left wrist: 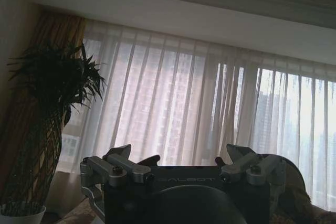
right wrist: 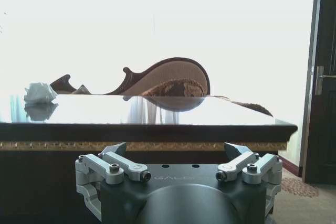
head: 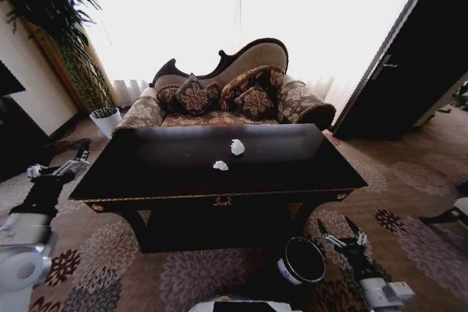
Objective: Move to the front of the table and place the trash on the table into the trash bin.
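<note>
While the robot faces the long front edge of the dark tabletop (head: 146,169), both arms are held forward at its sides. The left tool (head: 77,157) sits beside the table's left end, fingers spread wide, holding and touching nothing. The right tool (head: 342,233) hovers above the patterned carpet (head: 183,275) off the table's right front corner, fingers likewise spread wide and empty, just beside the trash bin (head: 301,261), which stands on the floor in front of the table. Two white paper wads lie near the middle of the tabletop: one (head: 237,147) farther back, one (head: 220,165) nearer the front edge. A sofa (head: 219,100) stands behind the table.
</note>
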